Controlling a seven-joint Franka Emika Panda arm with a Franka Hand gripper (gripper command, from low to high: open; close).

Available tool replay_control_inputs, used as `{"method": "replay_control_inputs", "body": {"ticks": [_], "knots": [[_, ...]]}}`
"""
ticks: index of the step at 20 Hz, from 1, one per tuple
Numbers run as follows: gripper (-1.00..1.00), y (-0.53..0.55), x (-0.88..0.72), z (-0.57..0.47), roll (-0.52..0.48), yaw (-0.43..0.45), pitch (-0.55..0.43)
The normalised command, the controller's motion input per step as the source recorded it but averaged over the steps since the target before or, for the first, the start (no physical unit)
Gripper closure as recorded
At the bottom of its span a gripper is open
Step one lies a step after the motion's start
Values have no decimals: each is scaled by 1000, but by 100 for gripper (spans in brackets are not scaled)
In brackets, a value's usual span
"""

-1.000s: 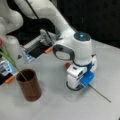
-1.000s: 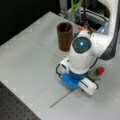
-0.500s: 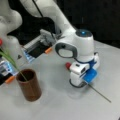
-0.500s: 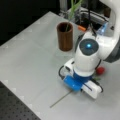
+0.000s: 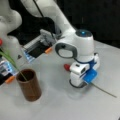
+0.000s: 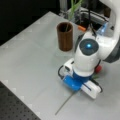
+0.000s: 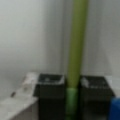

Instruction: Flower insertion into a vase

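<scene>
A dark-brown cylindrical vase (image 5: 29, 85) (image 6: 65, 36) stands upright in both front views, with one green-stemmed flower (image 5: 11, 61) standing in it. Another flower lies flat on the table: its red head (image 5: 67, 67) (image 6: 99, 68) shows beside the wrist, and its thin stem (image 5: 105, 92) (image 6: 65, 103) runs out from under the hand. My gripper (image 5: 79, 83) (image 6: 75, 87) points straight down onto that stem. In the wrist view the green stem (image 7: 76, 45) passes between the two dark fingers (image 7: 50, 96), which press against it on both sides.
A second white arm base (image 5: 10, 32) stands at a front view's left, behind the vase. A dark box with orange parts (image 5: 41, 46) (image 6: 82, 28) sits behind the arm. A black perforated board (image 6: 15, 105) borders the table's near corner.
The hand has shifted a little along the table and stayed just as low over the lying stem. The vase and its flower have not moved.
</scene>
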Motion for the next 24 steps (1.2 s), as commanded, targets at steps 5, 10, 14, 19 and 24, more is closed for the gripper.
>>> {"method": "replay_control_inputs", "body": {"ticks": [5, 10, 14, 19, 24], "knots": [[100, -329, -102, -1, -271, 134, 93], [100, -238, -279, 405, -169, 174, 38], [100, -156, -383, 461, -48, 129, -17], [100, -201, -390, 302, 29, 80, -40], [100, -264, -391, 347, 106, 47, -41]]}}
